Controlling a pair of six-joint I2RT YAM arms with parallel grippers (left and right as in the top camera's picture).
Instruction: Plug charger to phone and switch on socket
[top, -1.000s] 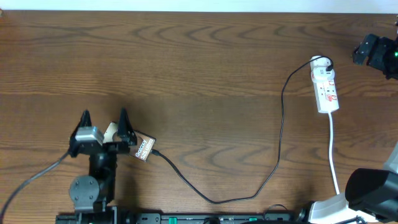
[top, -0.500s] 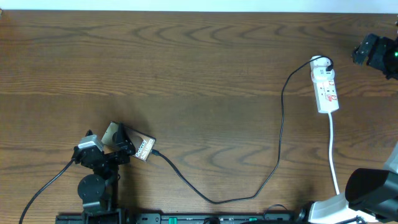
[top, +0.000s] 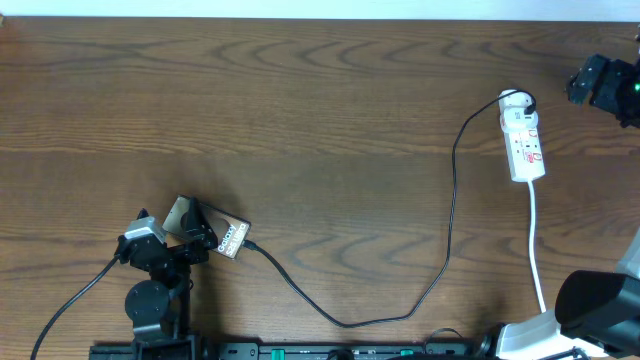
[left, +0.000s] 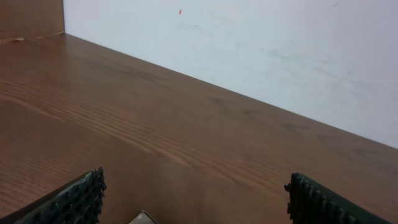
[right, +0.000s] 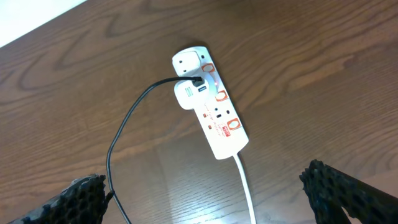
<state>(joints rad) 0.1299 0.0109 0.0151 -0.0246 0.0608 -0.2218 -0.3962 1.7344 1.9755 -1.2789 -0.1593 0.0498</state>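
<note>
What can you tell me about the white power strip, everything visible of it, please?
The power strip is an elongated white plastic-looking bar with one rounded end, lying flat on the wooden table. Orange-red rings and a small red label mark its top face. A white block sits on it near the rounded end, and the black charger cable runs into that block. A white cord leaves its other end. Nothing else touches it; whether its switches are on cannot be told.
</note>
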